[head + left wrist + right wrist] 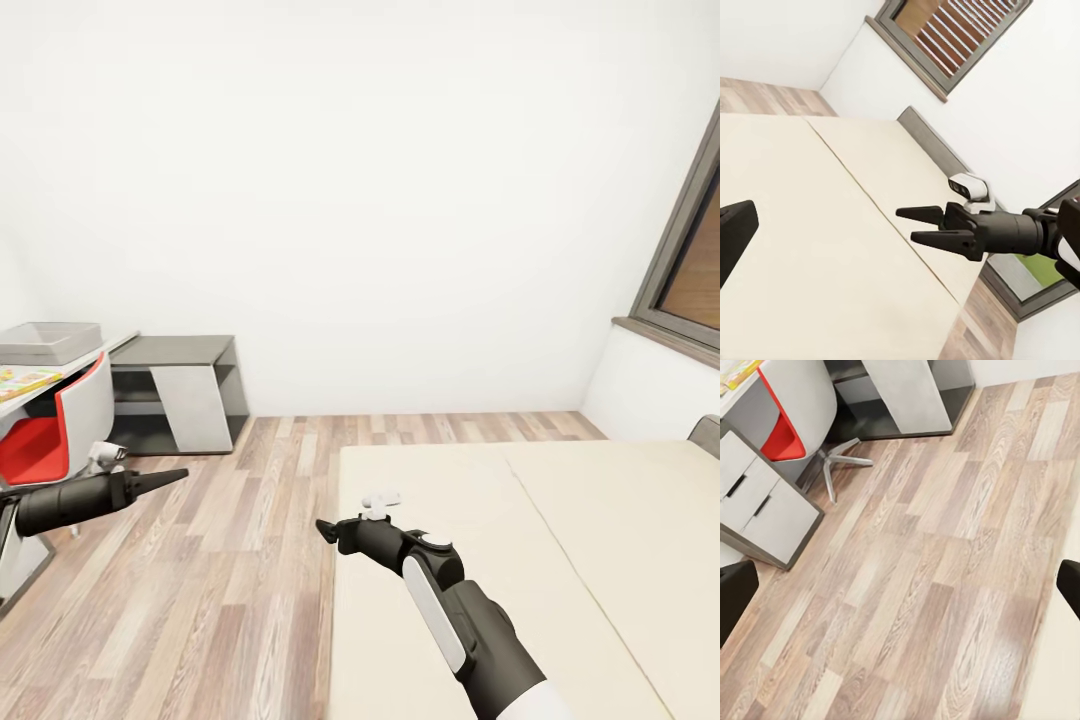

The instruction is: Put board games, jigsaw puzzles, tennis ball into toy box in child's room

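Toy box (48,342) sat on table (70,375) far left, beside chair (62,425). I held both arms empty, right over bed (520,560), left over floor: right gripper (916,225) fingers apart, left gripper (180,474) unclear. Probably searching for board games.

Likely bedroom, bed (520,560), desk (60,385), chair (55,430)

Cream bed (600,560); red chair (40,445); grey toy box (50,342); wood-grain floor (922,570).
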### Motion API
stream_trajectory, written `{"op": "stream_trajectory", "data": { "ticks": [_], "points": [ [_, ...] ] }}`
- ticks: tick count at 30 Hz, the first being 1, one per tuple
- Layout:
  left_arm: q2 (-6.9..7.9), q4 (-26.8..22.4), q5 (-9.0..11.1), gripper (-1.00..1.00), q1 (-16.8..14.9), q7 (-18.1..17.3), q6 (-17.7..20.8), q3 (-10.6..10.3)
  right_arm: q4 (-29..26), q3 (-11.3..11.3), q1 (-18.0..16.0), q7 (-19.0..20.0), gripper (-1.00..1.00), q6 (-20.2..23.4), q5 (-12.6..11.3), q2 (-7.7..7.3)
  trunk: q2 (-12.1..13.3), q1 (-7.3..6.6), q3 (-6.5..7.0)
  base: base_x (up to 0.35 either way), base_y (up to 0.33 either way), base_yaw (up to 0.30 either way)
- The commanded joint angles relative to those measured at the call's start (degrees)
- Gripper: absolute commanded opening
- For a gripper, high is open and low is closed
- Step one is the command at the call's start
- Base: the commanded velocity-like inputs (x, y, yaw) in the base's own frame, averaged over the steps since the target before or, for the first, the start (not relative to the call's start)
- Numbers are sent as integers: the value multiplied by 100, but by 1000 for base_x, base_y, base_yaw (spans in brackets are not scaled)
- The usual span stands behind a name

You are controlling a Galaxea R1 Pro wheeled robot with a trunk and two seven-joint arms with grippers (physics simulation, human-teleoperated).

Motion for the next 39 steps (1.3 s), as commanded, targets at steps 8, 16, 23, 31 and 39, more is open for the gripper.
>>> {"op": "stream_trajectory", "data": {
  "ticks": [8, 16, 23, 31, 39],
  "points": [
    [0, 0, -5, 100, -5, -26, 61, -6, -5, -5, -5, 8, 100, 30, -12, 2, -13, 4, -14, 0, 173, 0],
    [0, 1, -5, 100, -4, -26, 61, -12, -5, -5, -5, 8, 100, 30, -19, 2, -13, 4, -14, 0, 175, 0],
    [3, 2, -5, 100, -5, -26, 61, 0, -5, -5, -5, 8, 100, 30, -18, 2, -13, 4, -14, 0, 175, 0],
    [3, 3, -5, 100, -5, -26, 61, 0, -5, -13, -5, 8, 100, 30, -22, 2, -13, 4, -14, 0, 175, 0],
    [10, 1, -5, 100, -5, -26, 61, 7, -5, -14, -5, 8, 100, 30, -26, 2, -13, 4, -14, 0, 175, 0]
  ]
}}
